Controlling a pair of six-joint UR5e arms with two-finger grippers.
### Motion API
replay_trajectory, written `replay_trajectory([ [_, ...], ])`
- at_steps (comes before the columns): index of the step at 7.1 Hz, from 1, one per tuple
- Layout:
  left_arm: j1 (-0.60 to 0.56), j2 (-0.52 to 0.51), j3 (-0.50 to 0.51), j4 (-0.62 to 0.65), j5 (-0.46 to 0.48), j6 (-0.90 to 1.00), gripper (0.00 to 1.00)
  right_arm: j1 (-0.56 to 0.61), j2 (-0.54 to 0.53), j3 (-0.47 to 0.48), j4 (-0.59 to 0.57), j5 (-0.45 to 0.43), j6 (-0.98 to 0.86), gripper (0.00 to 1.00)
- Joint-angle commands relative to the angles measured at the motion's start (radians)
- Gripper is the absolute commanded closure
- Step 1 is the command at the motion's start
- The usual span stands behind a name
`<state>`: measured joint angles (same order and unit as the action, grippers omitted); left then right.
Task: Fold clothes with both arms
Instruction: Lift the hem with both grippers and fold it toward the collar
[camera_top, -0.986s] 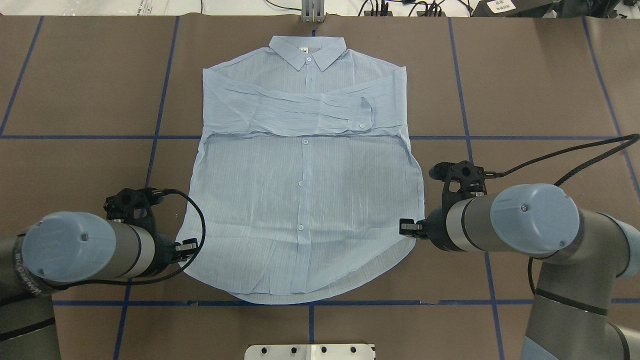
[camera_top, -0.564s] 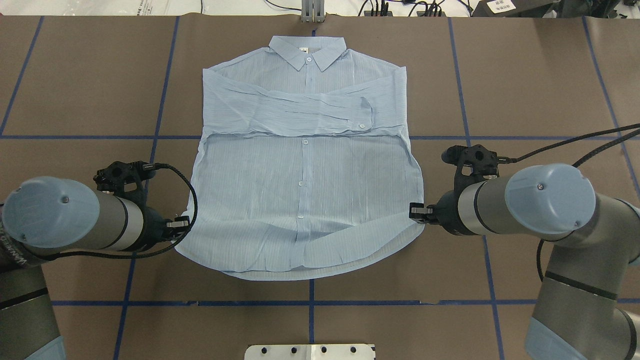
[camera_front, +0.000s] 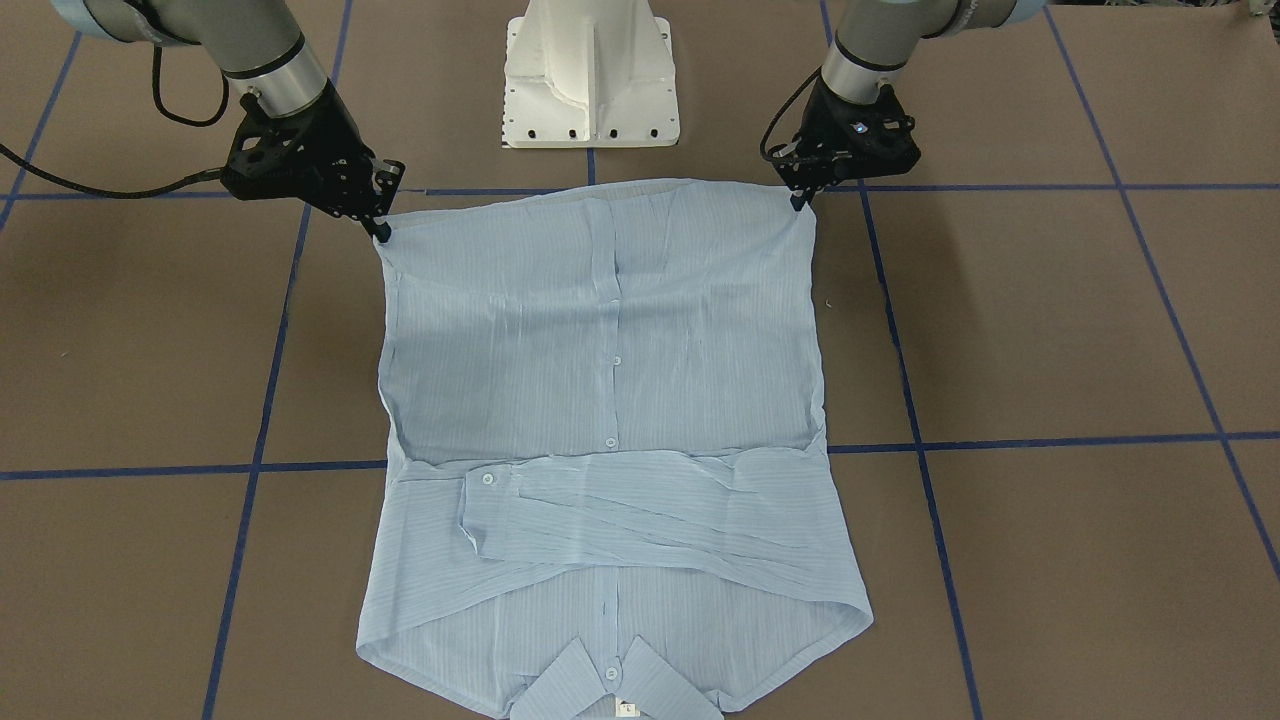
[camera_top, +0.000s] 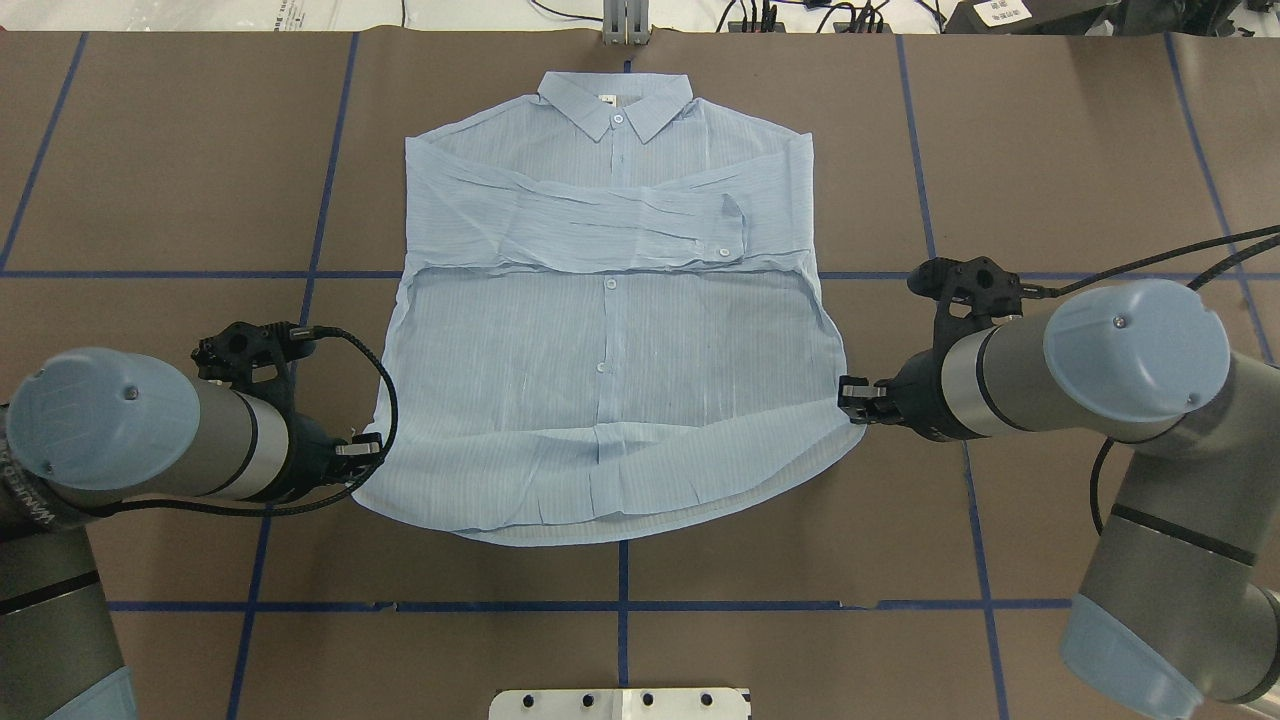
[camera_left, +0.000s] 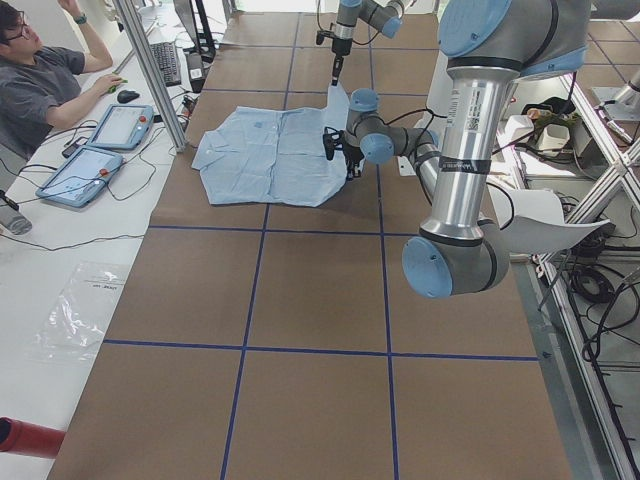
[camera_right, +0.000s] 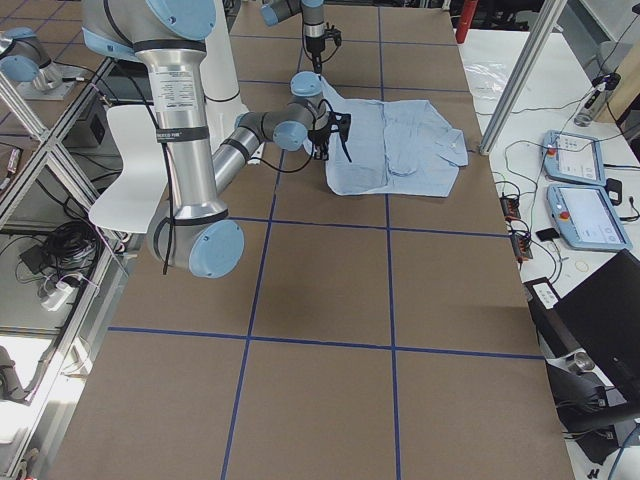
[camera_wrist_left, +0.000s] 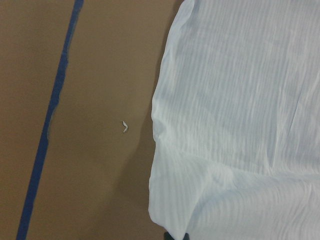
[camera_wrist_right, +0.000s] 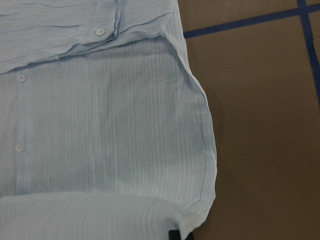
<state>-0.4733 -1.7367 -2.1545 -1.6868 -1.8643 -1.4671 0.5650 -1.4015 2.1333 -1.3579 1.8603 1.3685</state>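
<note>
The pale blue striped shirt (camera_top: 610, 330) lies face up on the brown table, collar (camera_top: 615, 103) at the far side, both sleeves folded across the chest. My left gripper (camera_top: 368, 452) is shut on the hem's left corner. My right gripper (camera_top: 848, 397) is shut on the hem's right corner. Both corners are raised off the table, and the hem curls over the lower front. In the front-facing view the left gripper (camera_front: 797, 203) and the right gripper (camera_front: 383, 236) hold the stretched hem edge. The wrist views show lifted fabric (camera_wrist_left: 240, 125) (camera_wrist_right: 100, 130) just ahead of the fingertips.
The white pedestal base (camera_front: 590, 70) stands at the near table edge behind the hem. Blue tape lines (camera_top: 620, 605) grid the brown table. A small white scrap (camera_wrist_left: 125, 127) lies left of the shirt. An operator (camera_left: 45, 85) with tablets sits beyond the far edge.
Both grippers have moved away from the robot toward the collar, carrying the hem corners. The hem has lifted off the table and drawn back from the blue line.
</note>
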Motion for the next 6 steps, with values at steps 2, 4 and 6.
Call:
replay_trajectory([
  [2,-0.028,-0.001,-0.001,-0.004,-0.046,0.046,1.00,0.016,0.001,-0.003,-0.001,0.003,0.000,1.00],
  [4,-0.073,-0.003,0.001,-0.028,-0.075,0.068,1.00,0.068,0.010,-0.010,-0.001,0.054,-0.003,1.00],
  [6,-0.116,-0.023,0.013,-0.066,-0.110,0.068,1.00,0.102,0.048,-0.038,-0.001,0.076,-0.003,1.00],
])
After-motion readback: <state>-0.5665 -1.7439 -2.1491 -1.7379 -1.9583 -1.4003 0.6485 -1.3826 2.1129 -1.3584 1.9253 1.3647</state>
